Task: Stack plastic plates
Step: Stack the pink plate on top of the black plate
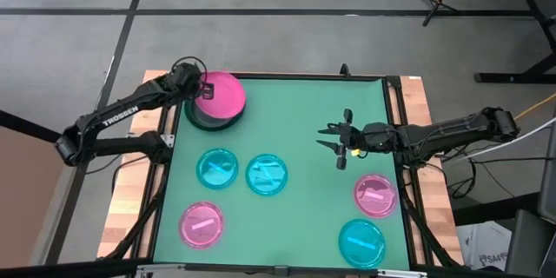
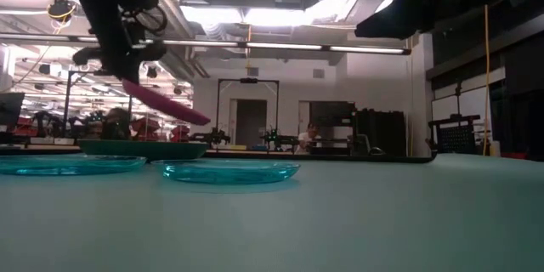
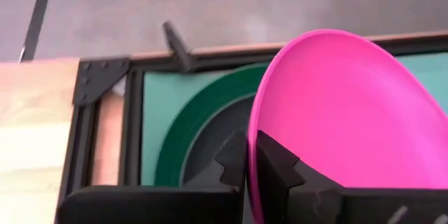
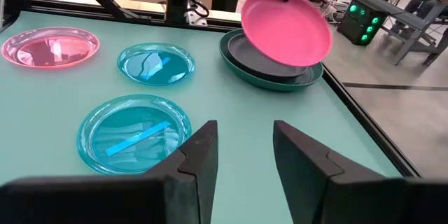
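My left gripper [image 1: 205, 89] is at the table's far left, shut on a solid pink plate [image 1: 221, 95] that it holds tilted above a dark grey plate [image 4: 269, 65] nested in the dark green plate [image 4: 234, 57]. My right gripper [image 1: 334, 139] hovers open over the table's right middle, holding nothing. Two cyan plates [image 1: 217, 168] [image 1: 267, 175] lie flat mid-table, a translucent pink one [image 1: 201, 225] near the front left. Another translucent pink plate [image 1: 375, 195] and a cyan one [image 1: 361, 241] lie at the near right. My left gripper pinches the solid pink plate's rim [image 3: 250, 161] between its two fingers, one finger [image 3: 231, 159] on the underside and one [image 3: 276, 168] on the upper face. It comes from the table's left. The plate is lifted clear and tilted, slanting down above the grey plate.
The green mat is framed by a black rail [image 1: 393, 122] with wooden boards beyond on both sides. Free mat lies in the far middle and near middle. A person [image 2: 308, 138] sits far off in the room behind.
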Tool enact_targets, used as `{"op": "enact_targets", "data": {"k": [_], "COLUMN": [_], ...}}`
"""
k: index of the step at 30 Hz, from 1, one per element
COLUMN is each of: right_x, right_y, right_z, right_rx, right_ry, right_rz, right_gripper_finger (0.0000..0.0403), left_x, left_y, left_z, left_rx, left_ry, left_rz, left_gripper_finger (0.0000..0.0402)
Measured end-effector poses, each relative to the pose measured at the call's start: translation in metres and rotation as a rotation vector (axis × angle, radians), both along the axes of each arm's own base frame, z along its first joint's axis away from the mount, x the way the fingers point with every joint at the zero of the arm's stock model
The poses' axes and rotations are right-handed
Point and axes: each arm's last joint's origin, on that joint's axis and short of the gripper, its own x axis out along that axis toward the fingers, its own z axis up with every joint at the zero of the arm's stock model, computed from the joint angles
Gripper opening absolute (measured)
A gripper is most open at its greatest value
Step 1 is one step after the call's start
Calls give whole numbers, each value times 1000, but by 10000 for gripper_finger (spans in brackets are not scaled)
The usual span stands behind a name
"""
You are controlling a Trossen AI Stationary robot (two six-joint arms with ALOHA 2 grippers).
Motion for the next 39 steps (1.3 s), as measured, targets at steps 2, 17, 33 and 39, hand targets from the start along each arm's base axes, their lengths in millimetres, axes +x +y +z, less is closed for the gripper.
{"op": "enact_targets", "data": {"k": [2, 17, 33, 39], "right_x": [0, 0, 0, 0], "right_y": [0, 0, 0, 0], "right_z": [0, 0, 0, 0], "right_rx": [0, -1, 0, 0], "right_ry": [0, -1, -2, -2], "right_rz": [0, -2, -2, -2], "right_gripper_finger": [129, 129, 129, 129], "left_x": [-4, -22, -26, -23], "left_y": [1, 2, -2, -1], "left_z": [-10, -75, -85, -85], "left_rx": [-24, -72, -101, -108], "left_ry": [18, -26, -3, -49], "left_rz": [18, 82, 77, 46], "left_gripper_finger": [14, 14, 28, 79]}}
